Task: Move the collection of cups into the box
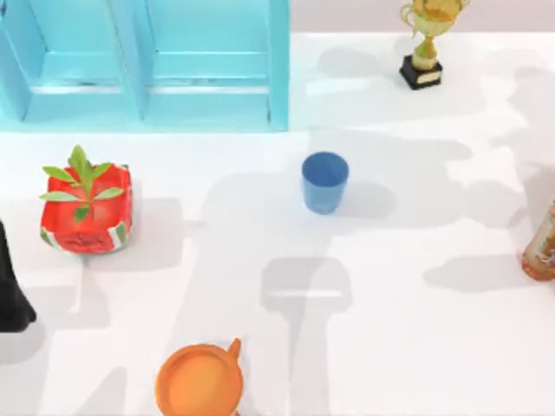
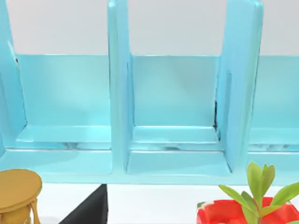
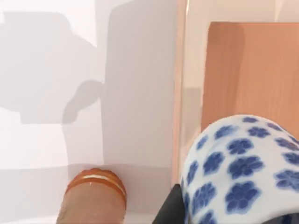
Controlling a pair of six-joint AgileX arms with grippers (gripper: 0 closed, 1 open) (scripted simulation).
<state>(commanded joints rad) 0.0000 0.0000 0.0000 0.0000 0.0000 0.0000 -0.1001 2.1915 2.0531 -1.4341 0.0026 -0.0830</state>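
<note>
Right gripper's finger state can't be told – its wrist cam has the white cup w/ dark-blue flowers right up close, above a wooden box. Top cam instead has the blue cup upright mid-table, by itself.

Top view looking straight down on the white table, left wrist view low and level, facing the blue shelf and red planter also seen from above, right wrist view pressed close against a patterned cup.
</note>
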